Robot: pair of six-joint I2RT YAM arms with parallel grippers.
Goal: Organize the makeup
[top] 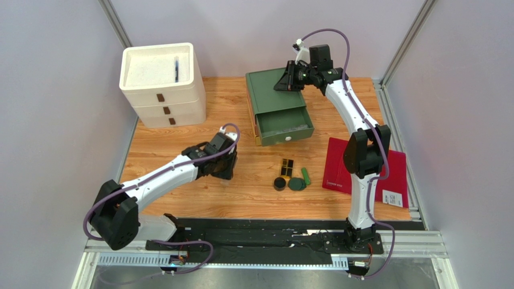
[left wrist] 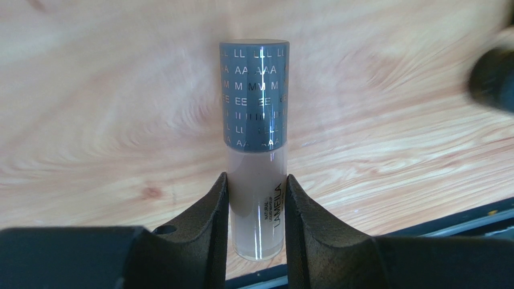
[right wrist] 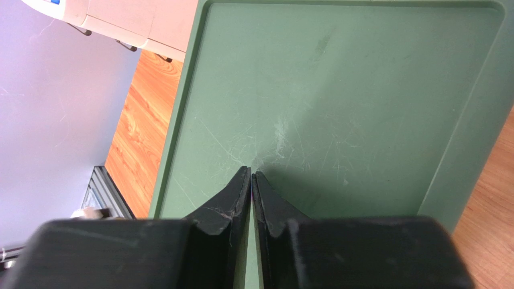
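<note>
Here, on a wood table (top: 181, 126) between grey walls (top: 54, 90), the left claw (left wrist: 256, 179) at 9 o'clock grips a beige tube (left wrist: 254, 90) marked LAMEILA, the right claw (right wrist: 251, 176) closed empty over a green box (right wrist: 362, 90) at 12.

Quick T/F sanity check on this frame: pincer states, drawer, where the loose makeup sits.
1. The left pincer is shut on the beige tube. True.
2. The drawer of the green box is closed. False: it is pulled open.
3. The right pincer holds the bright green stick. False: it is shut on nothing over the green box's top, and the stick lies on the table.
4. The round black jar sits on the table beside the dark green compact. True.
</note>
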